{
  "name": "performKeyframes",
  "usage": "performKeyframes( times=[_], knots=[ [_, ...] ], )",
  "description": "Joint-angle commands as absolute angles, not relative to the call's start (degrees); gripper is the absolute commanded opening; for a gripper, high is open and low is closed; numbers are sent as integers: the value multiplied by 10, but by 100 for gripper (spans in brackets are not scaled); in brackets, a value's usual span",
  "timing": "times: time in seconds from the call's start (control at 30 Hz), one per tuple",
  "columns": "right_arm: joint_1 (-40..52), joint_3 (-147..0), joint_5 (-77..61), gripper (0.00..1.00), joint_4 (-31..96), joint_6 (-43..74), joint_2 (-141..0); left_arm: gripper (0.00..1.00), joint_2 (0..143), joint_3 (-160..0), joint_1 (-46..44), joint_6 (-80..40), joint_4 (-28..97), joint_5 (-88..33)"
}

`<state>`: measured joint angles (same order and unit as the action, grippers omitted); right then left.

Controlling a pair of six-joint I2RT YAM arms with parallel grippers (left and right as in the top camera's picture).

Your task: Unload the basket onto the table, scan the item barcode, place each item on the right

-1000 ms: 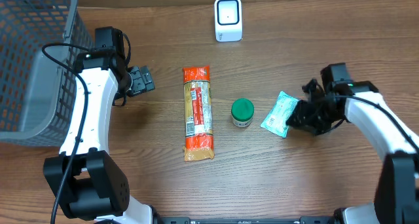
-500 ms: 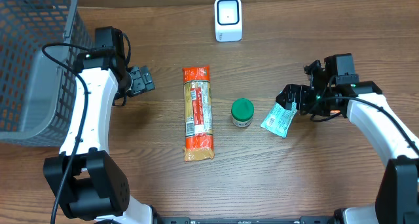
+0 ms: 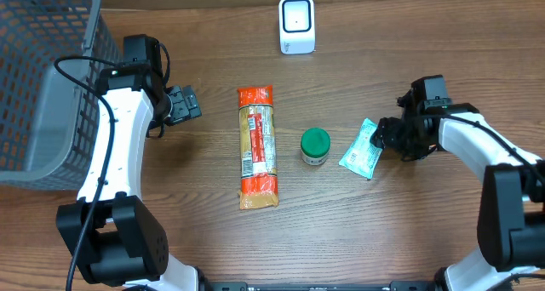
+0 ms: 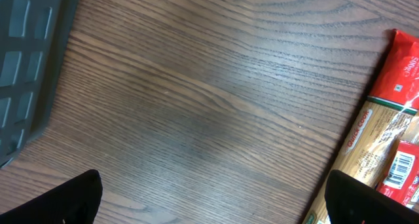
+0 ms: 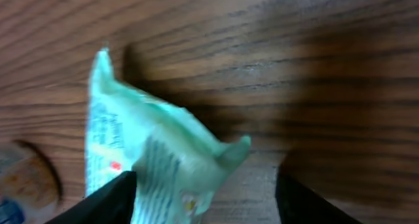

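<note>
1. Left hand (image 3: 184, 104): I see it near the basket (image 3: 34, 87) at the left edge of the desk (image 3: 204, 240). In the left wrist view its two fingers (image 4: 62, 201) stand wide apart over bare wood, with nothing between them.

2. Right hand (image 3: 388, 136): it is low at the right-hand edge of the mint-green packet (image 3: 361, 149). In the right wrist view the fingers (image 5: 108, 199) are apart. The crumpled end of the packet (image 5: 157, 165) lies between them, touching or overlapping one finger and clear of the other. The hand is not clamped on it.

3. Item location: the packet lies flat on the desk, just right of the green-lidded jar (image 3: 315, 145) and apart from it.

4. Other items: a long pasta package (image 3: 257, 146) lies lengthwise left of the jar. The white scanner (image 3: 296, 25) stands at the far edge of the desk, well apart from the packet.
</note>
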<state>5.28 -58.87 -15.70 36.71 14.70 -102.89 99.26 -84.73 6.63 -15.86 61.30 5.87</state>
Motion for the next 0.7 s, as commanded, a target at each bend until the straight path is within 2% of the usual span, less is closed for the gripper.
performKeyframes(
  times=[0.0,0.37,0.43,0.57,0.6,0.63,0.67],
  knots=[
    [51,-592,-151,60,362,150,-1037,100,989,-852,67,-145,612,64],
    [52,-592,-161,46,357,183,-1037,100,989,-852,67,-146,612,64],
    [52,-592,-162,38,356,183,-1037,100,990,-852,67,-146,612,64],
    [52,-591,-161,32,356,183,-1037,100,990,-852,67,-145,612,64],
    [52,-591,-161,28,356,183,-1037,100,990,-852,67,-146,612,64],
    [52,-591,-161,20,356,183,-1037,100,989,-852,67,-146,612,64],
    [52,-591,-161,4,356,182,-1037,100,989,-852,67,-146,612,64]
  ],
)
